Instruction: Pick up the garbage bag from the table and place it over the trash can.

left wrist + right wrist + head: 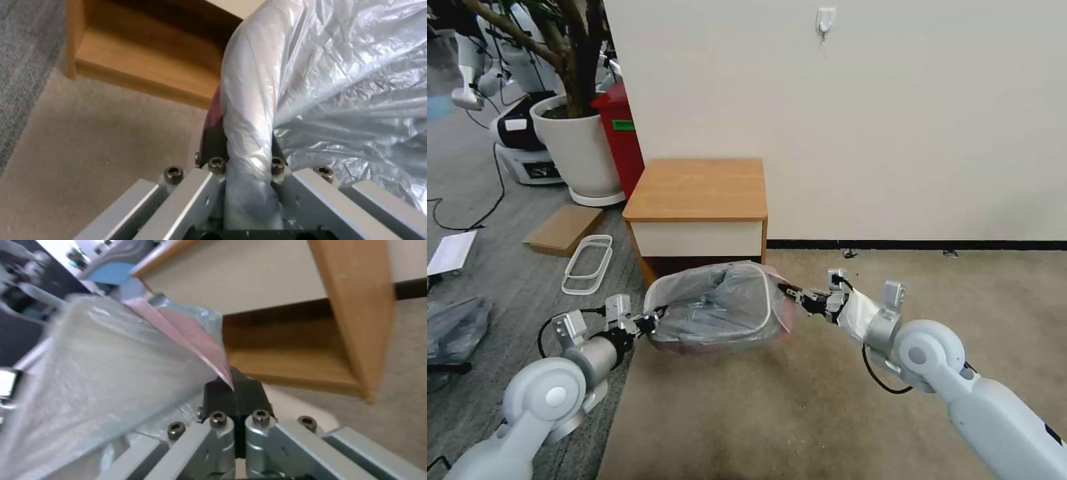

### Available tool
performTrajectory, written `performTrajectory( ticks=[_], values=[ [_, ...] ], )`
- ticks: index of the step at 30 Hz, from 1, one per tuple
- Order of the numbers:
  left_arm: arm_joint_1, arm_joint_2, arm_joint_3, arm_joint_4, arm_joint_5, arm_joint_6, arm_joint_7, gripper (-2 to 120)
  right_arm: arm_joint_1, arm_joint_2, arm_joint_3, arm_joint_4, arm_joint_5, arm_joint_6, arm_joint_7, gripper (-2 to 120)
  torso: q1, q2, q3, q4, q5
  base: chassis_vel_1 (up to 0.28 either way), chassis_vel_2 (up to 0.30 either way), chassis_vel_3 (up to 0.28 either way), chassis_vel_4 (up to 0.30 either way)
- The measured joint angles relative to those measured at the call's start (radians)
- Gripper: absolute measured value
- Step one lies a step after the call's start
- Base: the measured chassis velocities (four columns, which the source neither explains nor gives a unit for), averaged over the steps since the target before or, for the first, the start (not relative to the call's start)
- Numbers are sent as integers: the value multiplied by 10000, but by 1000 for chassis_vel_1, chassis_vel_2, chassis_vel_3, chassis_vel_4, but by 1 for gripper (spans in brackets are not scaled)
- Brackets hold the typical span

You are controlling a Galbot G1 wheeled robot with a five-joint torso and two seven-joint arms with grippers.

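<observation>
Garbage bag (pixel 720 303) film lies draped over the trash can (pixel 758 325), its mouth stretched around the rolled rim, on the beige carpet (pixel 800 413) just in front of the table (pixel 697 190). At the can's left edge, the left gripper (pixel 654 319) has its jaws pinching a bunched fold of film. At the right edge, the right gripper (pixel 790 291) holds its jaws pressed together on a pinkish corner of the bag.
</observation>
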Motion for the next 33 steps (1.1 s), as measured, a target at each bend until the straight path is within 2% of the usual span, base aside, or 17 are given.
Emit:
performTrajectory(
  ticks=[12,23,33],
  values=[
    [83,-191,20,-204,-201,71,-28,1,151,555,-778,-1071,-1403,694,462,0,0,0,0,1,0,0,0,0,0],
    [-119,-367,113,-400,-1049,307,-528,1,547,1137,-1523,-2225,-2239,1678,948,0,0,0,0,0,0,0,0,0,0],
    [36,-424,126,-574,-1327,504,-698,3,797,1533,-2082,-3014,-2782,2492,1351,0,0,-2,0,1,0,0,0,0,0]
  ],
)
